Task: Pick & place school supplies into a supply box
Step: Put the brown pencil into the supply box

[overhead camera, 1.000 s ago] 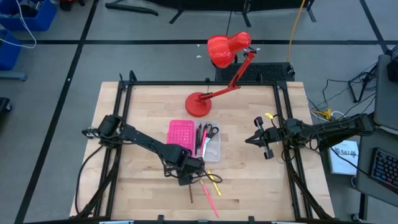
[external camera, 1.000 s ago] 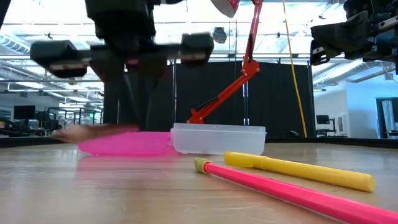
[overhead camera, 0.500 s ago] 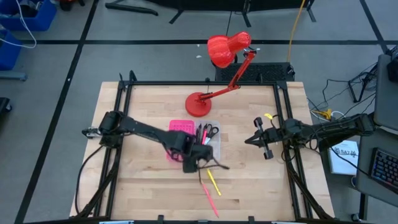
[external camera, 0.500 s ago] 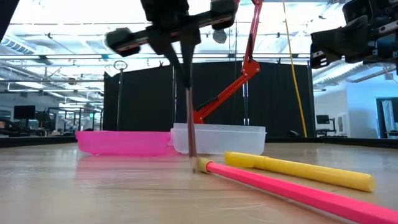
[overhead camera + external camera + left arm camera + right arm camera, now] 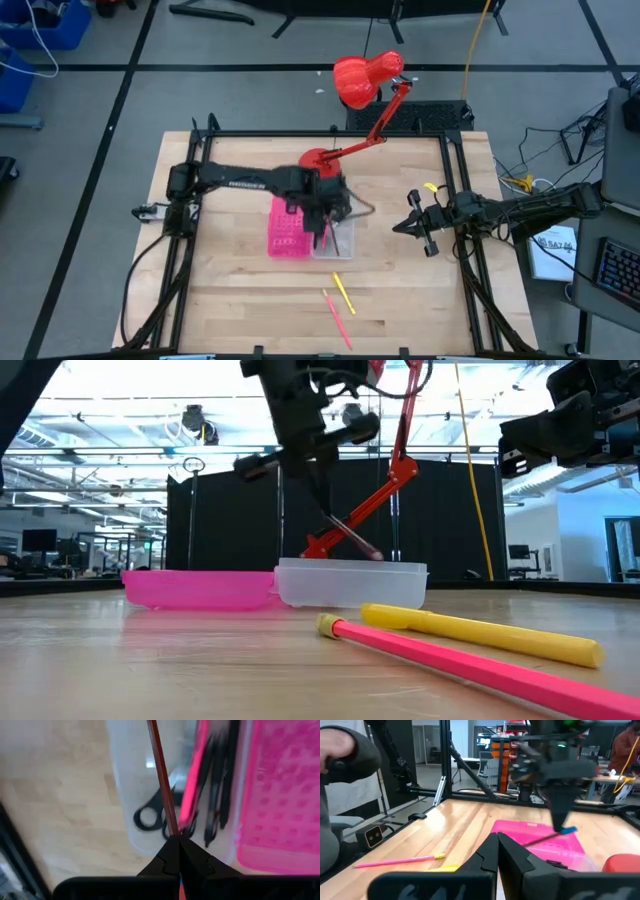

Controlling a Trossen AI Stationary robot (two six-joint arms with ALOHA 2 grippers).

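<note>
- Two pens are left out on the wood: a pink pen [image 5: 337, 318] and a yellow pen [image 5: 343, 293], near the table's front edge.
- left gripper [image 5: 327, 205] hangs over the supply box [image 5: 287, 228], clenched on a thin brown pencil [image 5: 162, 780] slanting down toward the clear half.
- scissors [image 5: 150, 816] plus dark pens are already in there.
- right gripper [image 5: 409, 226] is pinched closed on nothing, off to the right side.

The left gripper [image 5: 328, 205] hangs over the box [image 5: 300, 228], crowded at twelve o'clock by the lamp [image 5: 330, 160]; six o'clock lies open (two pens [image 5: 339, 304] aside).
</note>
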